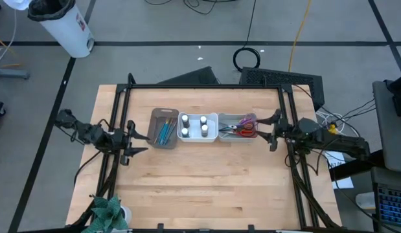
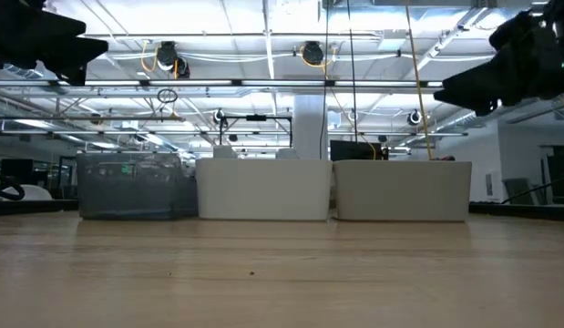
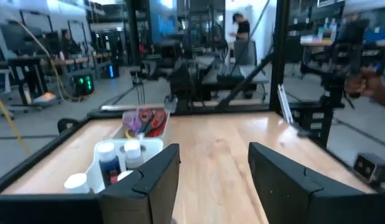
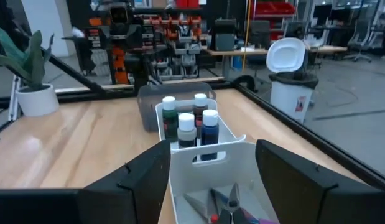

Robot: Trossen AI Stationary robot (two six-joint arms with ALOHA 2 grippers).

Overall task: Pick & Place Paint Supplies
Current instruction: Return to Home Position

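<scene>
Two arms, both empty. Nothing lies loose on the table, so the sorting looks done and only homing is left.

The left gripper is just beside the brush bin, fingers apart, gripping nothing. The right gripper is near the scissors bin but not touching it, and it is also spread and empty. The low view shows both raised above the bin tops.

To home well, each arm should probably pull straight back toward its own table edge, holding height until clear of the rims. Fingers can stay spread, since there is nothing to drop. The risk is low. The main one is a fingertip clipping a bin wall and shoving the row, mostly on the left side, where the gap is smallest.

How the supplies look:
- **Brushes**: thin and teal, lying lengthwise in the brush bin.
- **Bottles**: four of them, white caps and dark paint, upright in two pairs in the bottle bin in the middle.
- **Scissors**: piled and crossed in the scissors bin. Red and purple handles show, but an exact count is hard to make.

The three bins sit side by side in one row.
</scene>
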